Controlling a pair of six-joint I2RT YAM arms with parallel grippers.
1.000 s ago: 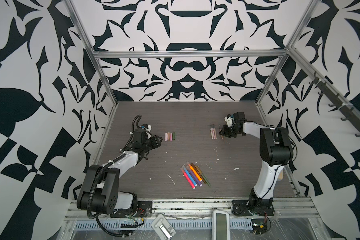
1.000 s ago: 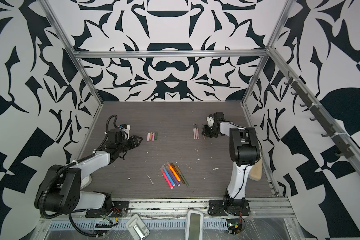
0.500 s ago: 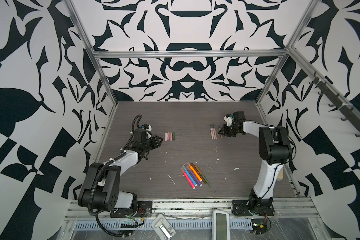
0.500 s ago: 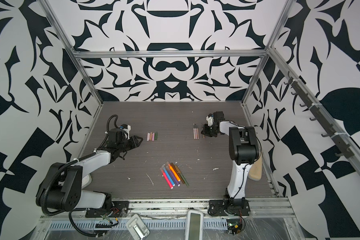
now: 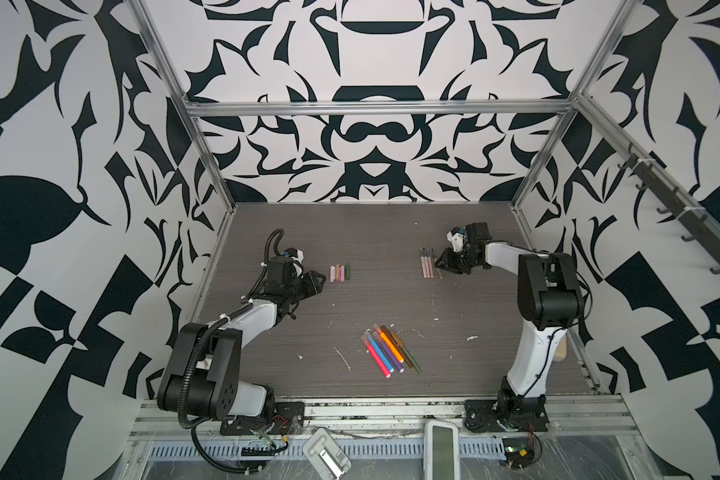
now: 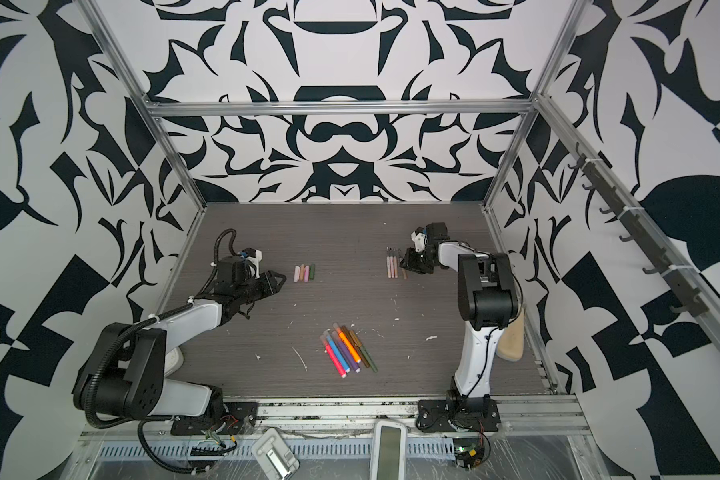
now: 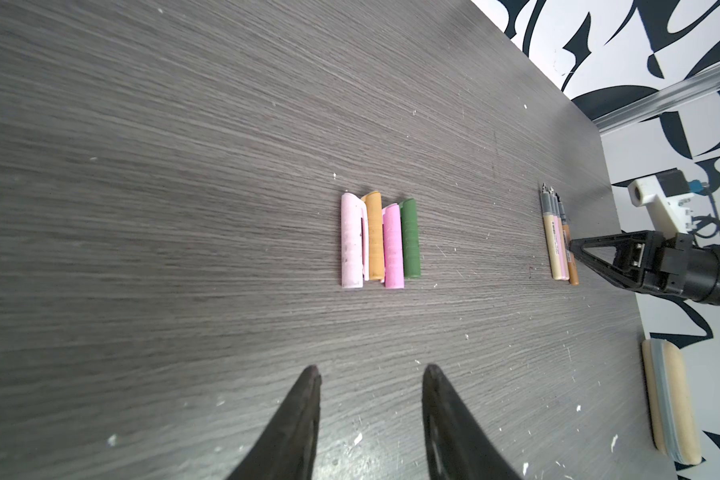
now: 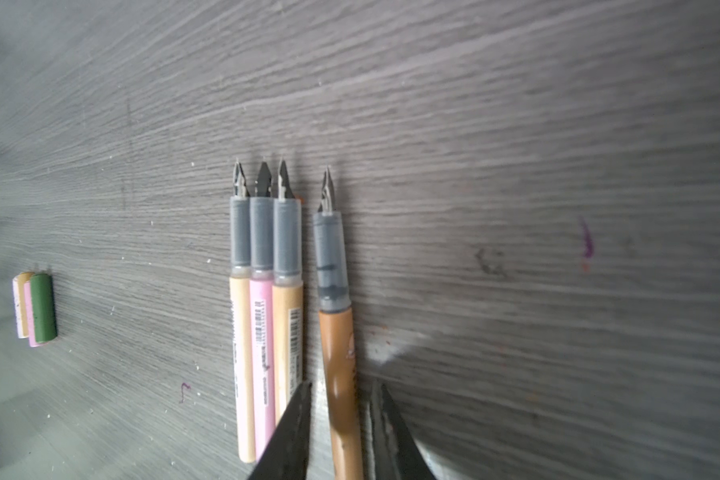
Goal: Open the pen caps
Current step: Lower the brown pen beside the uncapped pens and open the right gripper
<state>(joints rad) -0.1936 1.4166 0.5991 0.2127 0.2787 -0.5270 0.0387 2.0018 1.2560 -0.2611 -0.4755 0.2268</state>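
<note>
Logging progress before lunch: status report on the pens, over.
Left hand open, empty, short of four loose caps. Right hand open, straddling uncapped brown pen. Marker pile midtable; nothing blocking.

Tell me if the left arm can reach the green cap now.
Probably yes: the left end effector stands open, facing the green cap with only table between; the pink cap lies against one side.

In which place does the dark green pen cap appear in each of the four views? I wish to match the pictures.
Top view: dark green cap, left of centre, ending the cap row on the side facing the uncapped pens.
Top view: the same place.
Left wrist: near the middle, same row end.
Right wrist: small, near the edge.
Shared landmark: the uncapped pens, in all four.
</note>
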